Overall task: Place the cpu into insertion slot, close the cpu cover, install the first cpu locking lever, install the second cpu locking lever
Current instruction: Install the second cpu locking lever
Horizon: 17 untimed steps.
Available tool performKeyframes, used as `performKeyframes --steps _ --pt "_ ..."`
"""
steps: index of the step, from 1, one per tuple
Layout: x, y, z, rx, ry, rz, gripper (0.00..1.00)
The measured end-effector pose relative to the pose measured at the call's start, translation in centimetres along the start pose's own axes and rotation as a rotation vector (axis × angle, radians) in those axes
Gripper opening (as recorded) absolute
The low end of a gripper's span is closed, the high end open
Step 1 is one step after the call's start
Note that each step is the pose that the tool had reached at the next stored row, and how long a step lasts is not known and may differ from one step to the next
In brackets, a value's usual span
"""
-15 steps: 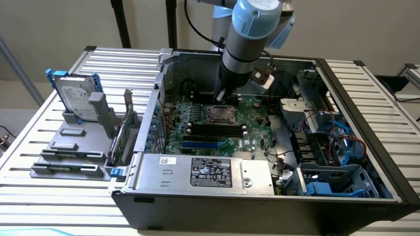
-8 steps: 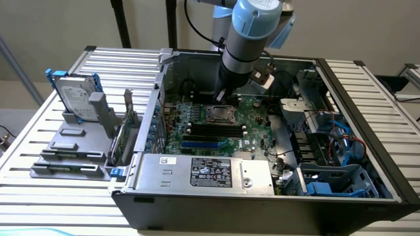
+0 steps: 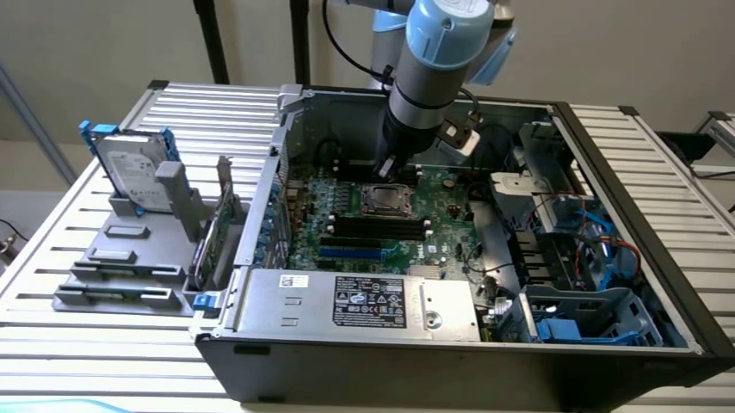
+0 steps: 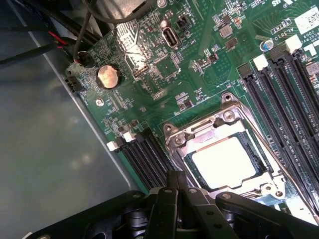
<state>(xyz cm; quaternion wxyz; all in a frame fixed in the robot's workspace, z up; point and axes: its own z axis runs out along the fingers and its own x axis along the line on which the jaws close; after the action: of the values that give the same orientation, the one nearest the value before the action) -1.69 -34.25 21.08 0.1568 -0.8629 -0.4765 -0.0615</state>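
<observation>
Silvery cpu (image 4: 224,162) seated in insertion slot (image 4: 185,149), cpu cover (image 4: 234,122) down around it. Gripper (image 4: 175,191) just beside slot, fingers pressed together, holding nothing. Green motherboard (image 3: 442,194) inside computer case (image 3: 643,258).

Hidden and cut-off parts

The pincer (image 4: 174,180) fingertips seem pressed together, its body cut by the frame edge; the insertion slot (image 4: 225,158) rim's near corner is hidden behind it.
</observation>
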Motion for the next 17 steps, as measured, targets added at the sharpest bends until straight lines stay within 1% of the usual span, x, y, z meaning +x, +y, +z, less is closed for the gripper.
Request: performKeyframes --steps 4,7,13,17 --pt "-0.1 0.06 -0.05 0.0003 0.0000 0.000 0.11" --pt "-0.5 0.25 -0.24 0.0005 0.0007 0.000 0.11" --pt "-1.3 0.44 -1.31 0.0007 0.0006 0.000 0.11" --pt "-1.9 0.20 -1.73 0.0002 -0.0003 0.000 0.11"
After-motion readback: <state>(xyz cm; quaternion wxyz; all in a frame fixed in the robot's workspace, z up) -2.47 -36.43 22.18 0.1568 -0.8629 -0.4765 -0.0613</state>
